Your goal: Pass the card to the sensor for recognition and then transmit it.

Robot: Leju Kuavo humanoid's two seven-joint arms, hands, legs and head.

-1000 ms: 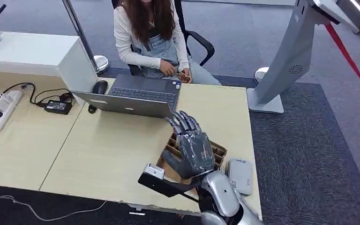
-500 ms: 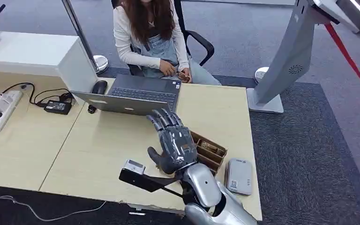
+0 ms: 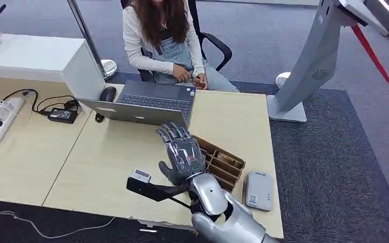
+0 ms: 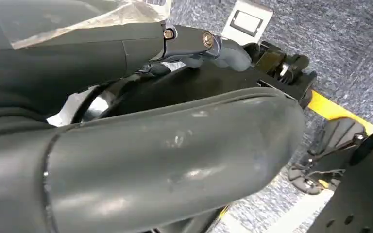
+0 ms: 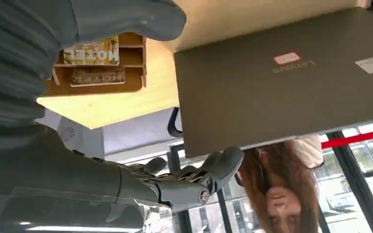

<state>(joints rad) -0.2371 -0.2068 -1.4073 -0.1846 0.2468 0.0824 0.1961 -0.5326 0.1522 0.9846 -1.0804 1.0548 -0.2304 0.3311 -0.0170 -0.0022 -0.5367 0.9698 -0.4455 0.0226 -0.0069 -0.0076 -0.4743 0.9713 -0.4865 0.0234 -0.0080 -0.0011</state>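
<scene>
R hand (image 3: 183,153) is hovering over the desk (image 3: 106,157) w/ fingers spread, holding nothing. Cards are sitting in the wooden slot box (image 3: 223,163) just to its right; box's long axis is running diagonally, the grey reader (image 3: 259,190) lying beyond. Vs 1 s ago, hand is drifting left, partly off the box

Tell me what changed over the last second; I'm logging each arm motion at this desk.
The right hand swung toward the robot's left, partly off the wooden card box, whose right part is now uncovered, and hovers over the box's left part near the laptop. Its fingers stay extended and it holds nothing. The box, the grey card reader, the laptop and the seated person stayed put.
</scene>
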